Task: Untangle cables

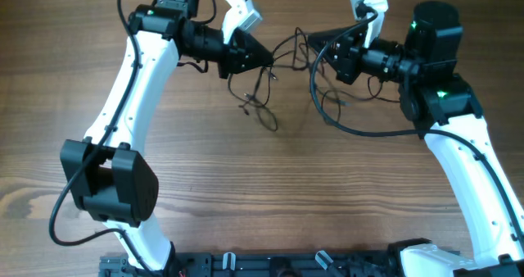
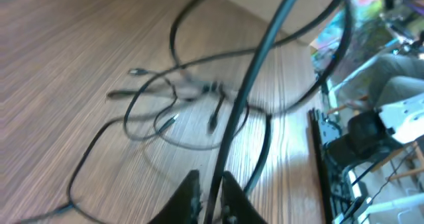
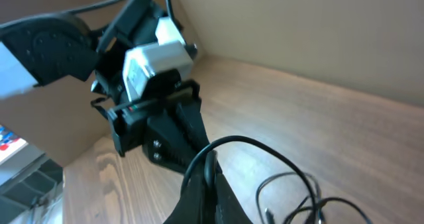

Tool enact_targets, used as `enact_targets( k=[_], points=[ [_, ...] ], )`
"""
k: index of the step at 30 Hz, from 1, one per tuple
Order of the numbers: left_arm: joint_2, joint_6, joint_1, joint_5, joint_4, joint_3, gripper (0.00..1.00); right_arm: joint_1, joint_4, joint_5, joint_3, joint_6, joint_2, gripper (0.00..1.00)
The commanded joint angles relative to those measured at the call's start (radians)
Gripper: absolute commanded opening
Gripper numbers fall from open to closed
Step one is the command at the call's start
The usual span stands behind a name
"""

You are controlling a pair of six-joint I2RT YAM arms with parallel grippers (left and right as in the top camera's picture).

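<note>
Thin glossy black cables (image 2: 199,89) are looping tangled near far edge of wood-grain tabletop (image 1: 246,195), left end effector (image 2: 211,179) and right end effector (image 3: 208,155) both pinching strands.

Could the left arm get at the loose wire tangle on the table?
Probably yes: the loose tangle of thin black wires lies unobstructed close to the left pincer, but that pincer is shut on a black wire strand.

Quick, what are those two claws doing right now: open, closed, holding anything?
Left gripper: closed on a black cable running up between its fingers.
Right gripper: closed on a thin wire looping out from its tip.
</note>
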Motion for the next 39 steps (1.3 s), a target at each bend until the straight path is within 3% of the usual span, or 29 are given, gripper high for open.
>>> enact_targets(
  k=[1, 13, 30, 39],
  points=[
    [0.01, 0.026, 0.012, -0.048, -0.027, -0.002, 0.19, -0.011, 0.022, 0.01, 0.019, 0.014, -0.026, 0.04],
    [0.01, 0.044, 0.01, -0.026, -0.066, -0.002, 0.15, -0.011, 0.045, 0.01, 0.019, 0.014, -0.026, 0.04],
    [-0.016, 0.122, -0.005, 0.054, -0.059, -0.002, 0.3, -0.011, 0.0, 0.059, 0.019, 0.012, -0.018, 0.04],
    [-0.023, 0.152, -0.061, 0.045, -0.045, -0.001, 0.31, -0.011, 0.0, 0.054, 0.019, 0.014, -0.018, 0.04]
  ],
)
